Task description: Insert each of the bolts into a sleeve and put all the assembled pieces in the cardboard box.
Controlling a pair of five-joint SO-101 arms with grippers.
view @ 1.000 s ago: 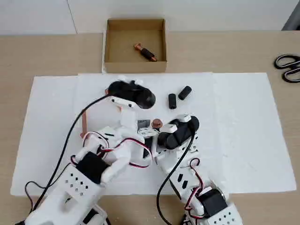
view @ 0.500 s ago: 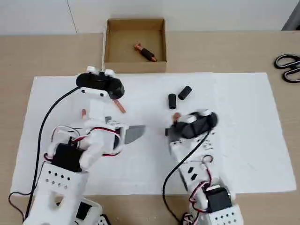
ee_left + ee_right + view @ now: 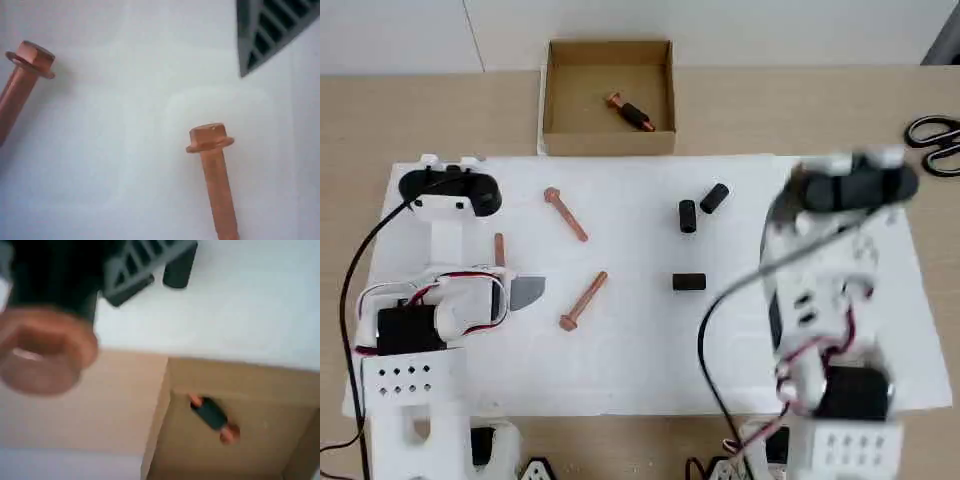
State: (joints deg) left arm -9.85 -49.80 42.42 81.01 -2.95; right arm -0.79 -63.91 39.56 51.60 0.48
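From above, I see my left pincer [image 3: 516,288] spread open and empty beside three loose bolts [image 3: 565,214] on the white sheet [image 3: 650,370]. Three sleeves [image 3: 689,282] lie mid-sheet. Left wrist: two bolts lie apart. Right wrist: my right pincer [image 3: 95,287] grips a fourth bolt [image 3: 45,355]. The cardboard box [image 3: 165,390] beyond holds one assembled piece [image 3: 212,417].

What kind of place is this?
Probably a robotics workbench: a left arm and right arm stand at a wooden table, with bolts and sleeves spread on a white mat, beside a cardboard box.
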